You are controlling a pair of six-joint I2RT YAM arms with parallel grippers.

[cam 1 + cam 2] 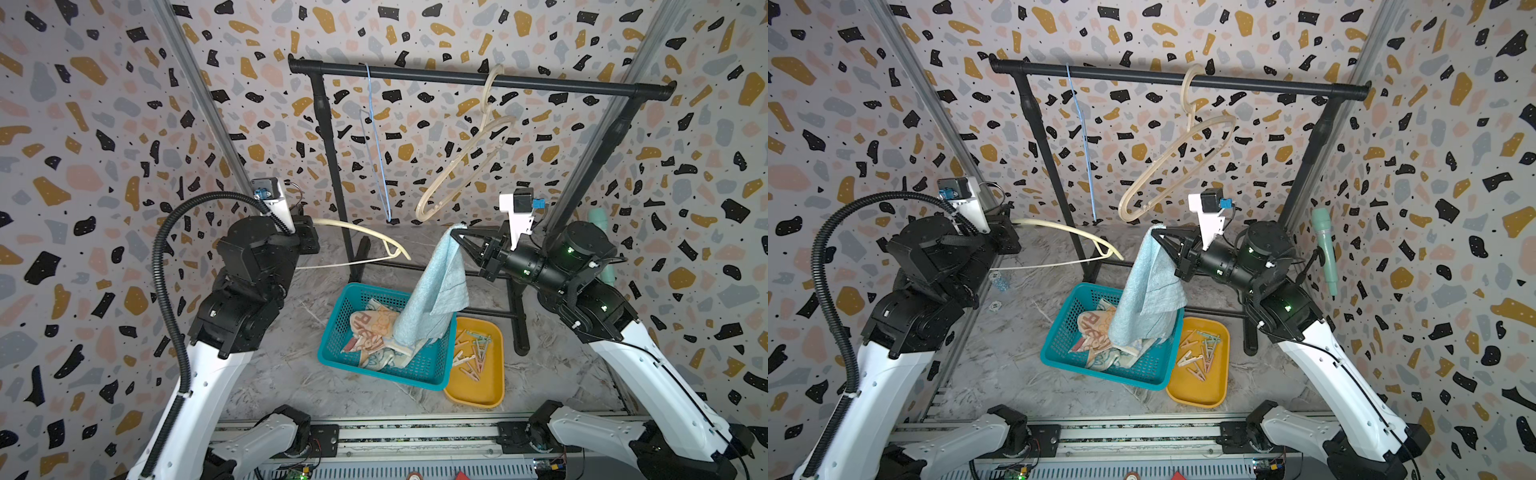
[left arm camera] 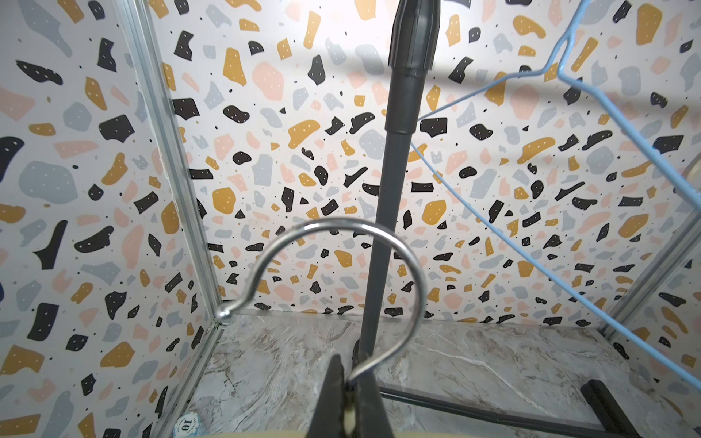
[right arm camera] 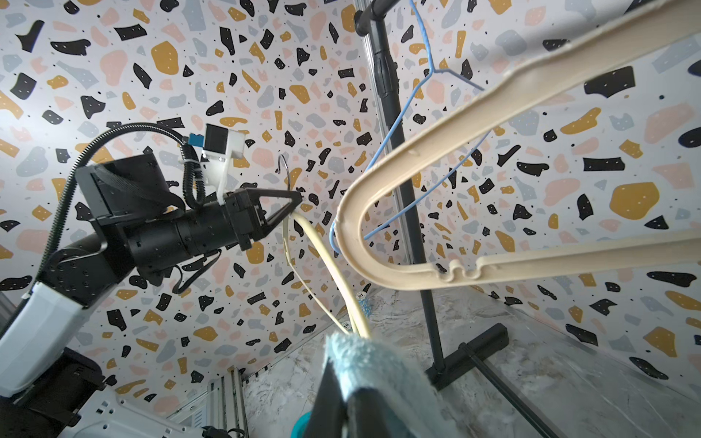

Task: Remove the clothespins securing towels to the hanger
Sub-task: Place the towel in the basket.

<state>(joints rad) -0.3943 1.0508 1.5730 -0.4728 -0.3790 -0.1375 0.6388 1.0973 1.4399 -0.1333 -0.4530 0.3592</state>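
The light-blue towel [image 1: 432, 291] [image 1: 1146, 291] hangs from my right gripper [image 1: 455, 233] [image 1: 1156, 232]. Its jaws are clamped on the towel's top corner, and in the right wrist view the terry [image 3: 375, 375] drapes over the fingers. The cloth's lower end reaches down into the teal basket [image 1: 345, 307] [image 1: 1059, 324], on top of the other two towels. These are the striped towel [image 1: 370, 328] [image 1: 1094, 328] with orange lettering and the cream towel [image 1: 386, 359] [image 1: 1113, 357], both crumpled, so I count three towels in all. The clothespins [image 1: 471, 353] [image 1: 1200, 353] lie loose in the yellow tray [image 1: 478, 397] [image 1: 1196, 397], which touches the basket on its right side, well below both grippers. I make out about eight, but they overlap too much for an exact count. My left gripper [image 2: 351, 379] [image 3: 297, 199] is pinched shut on the neck of the cream hanger [image 1: 365, 237] [image 1: 1075, 230], just below its metal hook [image 2: 341, 235]. It holds the hanger out roughly level, its arms pointing toward the middle of the cell. Two more hangers hang on the black rack [image 1: 478, 79] [image 1: 1266, 85]: a blue wire hanger [image 1: 376, 145] [image 1: 1084, 158] and a beige hanger [image 1: 469, 153] [image 1: 1179, 162]. That makes three hangers.
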